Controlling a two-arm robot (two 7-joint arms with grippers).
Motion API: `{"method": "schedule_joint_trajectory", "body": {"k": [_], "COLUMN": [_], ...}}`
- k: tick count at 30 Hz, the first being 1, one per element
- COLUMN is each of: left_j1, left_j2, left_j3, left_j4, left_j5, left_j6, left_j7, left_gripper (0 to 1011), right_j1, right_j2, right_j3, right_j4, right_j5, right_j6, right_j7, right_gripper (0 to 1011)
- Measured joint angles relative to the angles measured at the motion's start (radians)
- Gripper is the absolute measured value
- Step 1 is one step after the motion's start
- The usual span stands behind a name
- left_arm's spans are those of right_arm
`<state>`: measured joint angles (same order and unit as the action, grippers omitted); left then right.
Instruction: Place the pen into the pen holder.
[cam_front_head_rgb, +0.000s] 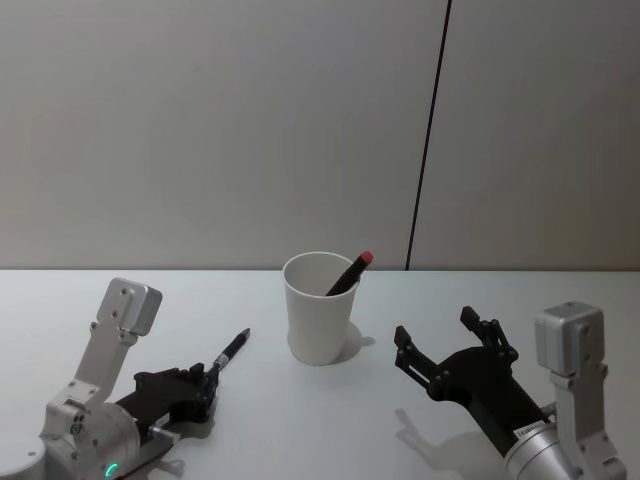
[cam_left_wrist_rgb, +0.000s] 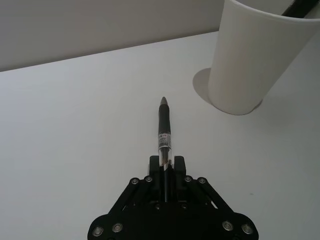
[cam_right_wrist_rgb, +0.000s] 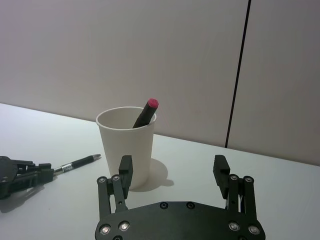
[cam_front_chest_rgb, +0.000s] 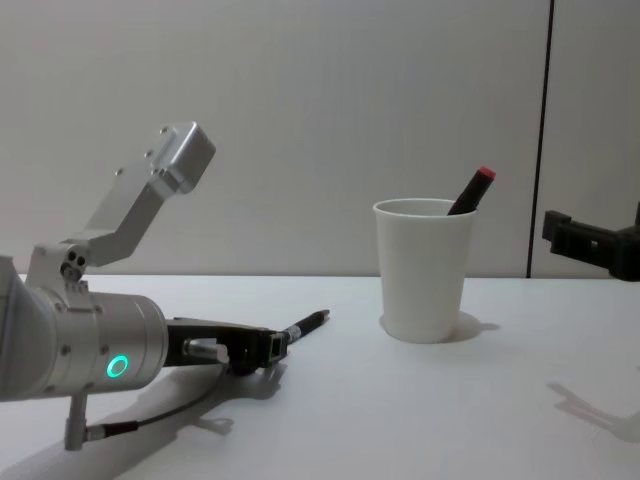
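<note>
Pen (cam_left_wrist_rgb: 164, 131) slim, glossy; pen holder (cam_left_wrist_rgb: 250, 65) tapered paper

pen holder (cam_front_head_rgb: 320, 325): plain white | pen (cam_left_wrist_rgb: 164, 125): black | second pen (cam_front_head_rgb: 352, 270): black, red cap | table (cam_front_head_rgb: 300, 420): white

head looks down, chest level; every view shares the pen holder (cam_front_head_rgb: 320, 322).

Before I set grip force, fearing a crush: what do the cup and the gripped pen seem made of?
The pen holder: probably paper, matte white; rolled rim, thin wall. The pen in the left gripper: likely plastic, glossy black barrel, clear labelled section.
</note>
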<state>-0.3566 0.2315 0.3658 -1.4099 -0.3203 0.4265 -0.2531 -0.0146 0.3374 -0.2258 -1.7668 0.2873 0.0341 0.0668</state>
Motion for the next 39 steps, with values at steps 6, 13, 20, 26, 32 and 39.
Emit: {"method": "schedule_joint_trajectory", "body": {"k": [6, 13, 20, 26, 32, 39], "left_j1": [0.0, 0.0, 0.0, 0.006, 0.021, 0.04], "left_j2": [0.0, -0.001, 0.0, 0.0, 0.001, 0.003], "left_j3": [0.0, 0.0, 0.0, -0.005, -0.018, -0.035], "left_j4": [0.0, 0.0, 0.0, -0.006, -0.024, -0.057], "left_j5": [0.0, 0.0, 0.0, 0.004, 0.014, 0.027], "left_j6": [0.0, 0.0, 0.0, -0.01, -0.052, -0.108], "left_j7": [0.0, 0.0, 0.0, 0.003, 0.015, 0.031], "left_gripper": [158, 158, 158, 158, 157, 157], "right_j1": [0.0, 0.0, 0.0, 0.0, 0.0, 0.0], "right_j2": [0.0, 0.0, 0.0, 0.0, 0.0, 0.0], "right_j3": [0.0, 0.0, 0.0, 0.0, 0.0, 0.0], "right_j4": [0.0, 0.0, 0.0, 0.0, 0.0, 0.0], "right_j5": [0.0, 0.0, 0.0, 0.0, 0.0, 0.0], "right_j6": [0.0, 0.0, 0.0, 0.0, 0.0, 0.0], "right_j7": [0.0, 0.0, 0.0, 0.0, 0.0, 0.0], "right_gripper": [1001, 1001, 1001, 1001, 1001, 1001]}}
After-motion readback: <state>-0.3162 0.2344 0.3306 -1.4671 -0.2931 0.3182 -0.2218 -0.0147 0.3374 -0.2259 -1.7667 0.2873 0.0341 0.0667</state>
